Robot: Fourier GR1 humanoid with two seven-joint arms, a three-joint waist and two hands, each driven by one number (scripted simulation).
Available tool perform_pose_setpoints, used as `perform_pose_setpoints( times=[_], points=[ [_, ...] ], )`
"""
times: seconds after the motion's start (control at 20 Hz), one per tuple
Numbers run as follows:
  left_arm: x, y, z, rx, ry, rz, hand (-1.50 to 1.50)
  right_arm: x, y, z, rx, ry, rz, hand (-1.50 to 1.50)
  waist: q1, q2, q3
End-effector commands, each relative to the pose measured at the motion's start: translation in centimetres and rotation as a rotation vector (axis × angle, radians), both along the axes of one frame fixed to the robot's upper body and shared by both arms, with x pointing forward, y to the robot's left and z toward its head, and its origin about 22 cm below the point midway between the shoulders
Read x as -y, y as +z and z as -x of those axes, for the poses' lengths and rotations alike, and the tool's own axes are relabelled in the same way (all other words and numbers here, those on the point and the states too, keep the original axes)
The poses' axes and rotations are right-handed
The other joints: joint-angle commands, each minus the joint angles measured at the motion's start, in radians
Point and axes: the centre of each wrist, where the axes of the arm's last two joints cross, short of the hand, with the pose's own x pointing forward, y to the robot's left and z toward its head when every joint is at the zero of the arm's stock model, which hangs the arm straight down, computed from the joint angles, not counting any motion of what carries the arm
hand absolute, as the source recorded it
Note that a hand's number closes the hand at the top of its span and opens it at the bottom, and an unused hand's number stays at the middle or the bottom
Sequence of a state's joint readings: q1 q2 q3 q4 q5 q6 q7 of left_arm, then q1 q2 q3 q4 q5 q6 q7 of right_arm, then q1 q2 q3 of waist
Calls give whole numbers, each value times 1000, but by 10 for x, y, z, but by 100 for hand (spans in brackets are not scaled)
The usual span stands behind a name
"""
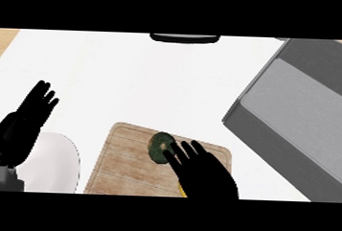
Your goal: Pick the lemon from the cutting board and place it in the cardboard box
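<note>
Right black hand, fingers straight and holding nothing, is hovering over the pale wooden cutting board, hiding most of a yellow lemon and risking, by this judgement, closing on the dark green round avocado-like fruit beside it, not reaching the grey box.

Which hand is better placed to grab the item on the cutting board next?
The right hand: it hovers open over the cutting board, fingertips at the dark green round item. The left hand rests open, off the board.
</note>
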State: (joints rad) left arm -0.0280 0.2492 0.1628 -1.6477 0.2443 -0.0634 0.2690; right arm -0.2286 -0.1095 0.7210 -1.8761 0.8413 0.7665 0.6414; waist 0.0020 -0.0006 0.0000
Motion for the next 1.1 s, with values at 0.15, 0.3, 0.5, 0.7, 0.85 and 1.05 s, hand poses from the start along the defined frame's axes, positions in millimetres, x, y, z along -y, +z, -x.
perform_pose_setpoints(
  times=[0.15, 0.3, 0.5, 0.7, 0.85, 1.05],
  points=[
    [-15, -15, 3, 9, -10, 1, 0, -2, -18, 7, -28, -12, 44, -150, -1, 0, 0],
    [2, 8, -7, 20, -5, 2, 0, -8, -17, 1, -24, 2, 43, -150, -1, 0, 0],
    [7, 0, -3, 7, 11, -7, 0, 12, -44, 0, -14, 7, 38, -150, -2, 0, 0],
    [-7, 16, -10, 9, 9, -11, 0, -8, -37, -9, -32, -18, 48, -150, -1, 0, 0],
    [8, 2, 12, -2, -5, 8, 0, -5, -53, -7, 35, 11, 0, 150, 3, 0, 0],
    [-18, -1, 10, 18, 7, -2, 0, 14, -40, -24, 56, 75, -37, 150, 1, 0, 0]
  ],
)
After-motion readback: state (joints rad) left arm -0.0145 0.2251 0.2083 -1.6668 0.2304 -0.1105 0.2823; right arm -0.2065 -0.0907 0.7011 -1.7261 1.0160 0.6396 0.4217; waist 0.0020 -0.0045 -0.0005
